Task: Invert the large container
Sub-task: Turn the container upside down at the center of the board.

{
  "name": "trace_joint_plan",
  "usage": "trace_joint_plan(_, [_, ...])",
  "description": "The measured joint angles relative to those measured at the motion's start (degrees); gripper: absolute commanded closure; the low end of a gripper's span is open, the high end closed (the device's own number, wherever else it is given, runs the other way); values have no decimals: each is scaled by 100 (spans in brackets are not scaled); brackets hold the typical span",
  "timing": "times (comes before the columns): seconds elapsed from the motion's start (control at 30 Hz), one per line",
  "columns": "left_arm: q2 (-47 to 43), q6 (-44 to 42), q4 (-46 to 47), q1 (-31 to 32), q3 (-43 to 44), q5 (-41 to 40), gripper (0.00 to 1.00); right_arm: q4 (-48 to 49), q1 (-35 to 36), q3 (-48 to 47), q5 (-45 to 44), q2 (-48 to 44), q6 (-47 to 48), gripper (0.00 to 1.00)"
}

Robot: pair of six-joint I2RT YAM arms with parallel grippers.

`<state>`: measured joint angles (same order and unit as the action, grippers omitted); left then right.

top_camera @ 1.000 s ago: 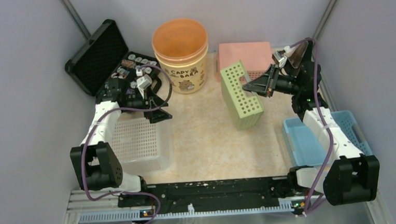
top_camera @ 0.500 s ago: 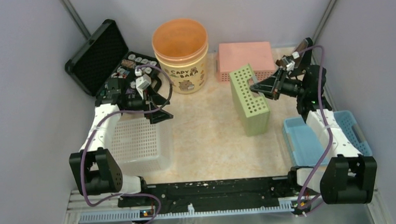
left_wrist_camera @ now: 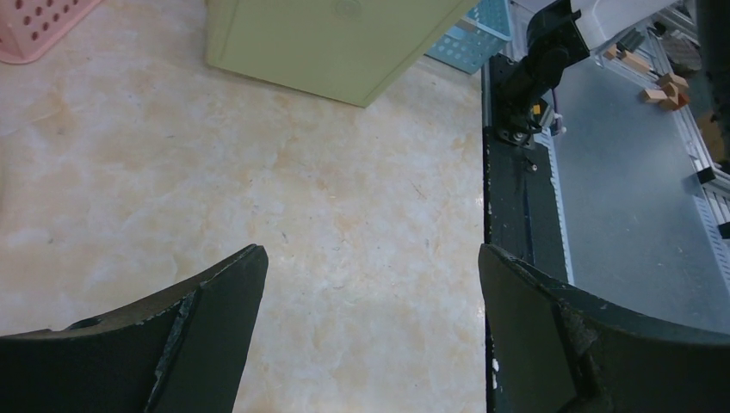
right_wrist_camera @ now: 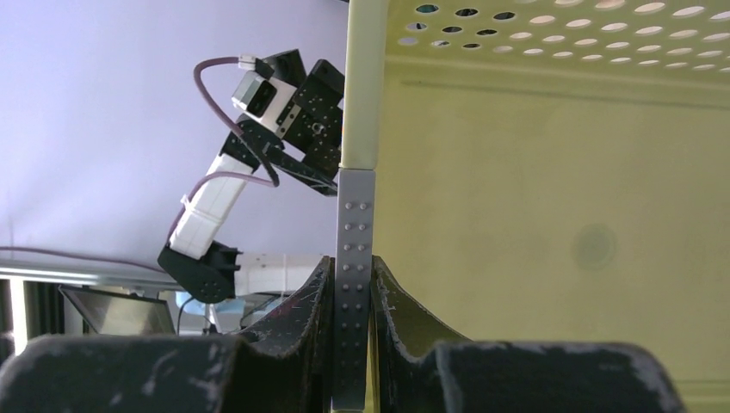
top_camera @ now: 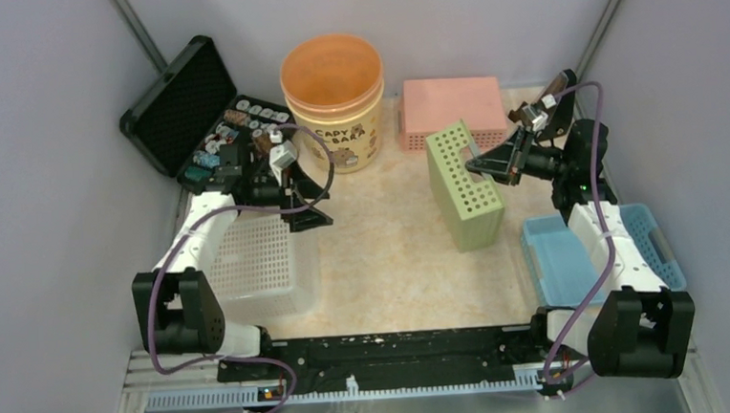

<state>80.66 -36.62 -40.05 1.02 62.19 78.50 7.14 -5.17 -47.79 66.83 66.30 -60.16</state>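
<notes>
Left arm [top_camera: 193,234] and right arm [top_camera: 604,240] match — white links, black joints, purple cables, scuffed black fingers [left_wrist_camera: 207,335].

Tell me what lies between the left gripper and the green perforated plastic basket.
Only bare marbled tabletop separates left gripper from green perforated basket, per top and left wrist views.
</notes>
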Motion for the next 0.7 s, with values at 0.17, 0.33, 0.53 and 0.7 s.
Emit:
trace_joint_plan(0.17, [302, 437, 516, 658, -24, -225, 1, 177, 225, 28, 28, -81, 61, 100])
trace_joint_plan(0.33, [820, 691, 708, 1311, 188, -487, 1, 472, 584, 205, 42, -232, 90, 100])
trace_joint_plan(0.53, [1283, 487, 525, 1792, 946, -614, 1, 227, 787, 216, 48, -343, 216, 100])
trace_joint_plan(0.7, [1381, -157, 44, 2041, 1351, -479, 1, 136, 813, 216, 37, -404, 293, 100])
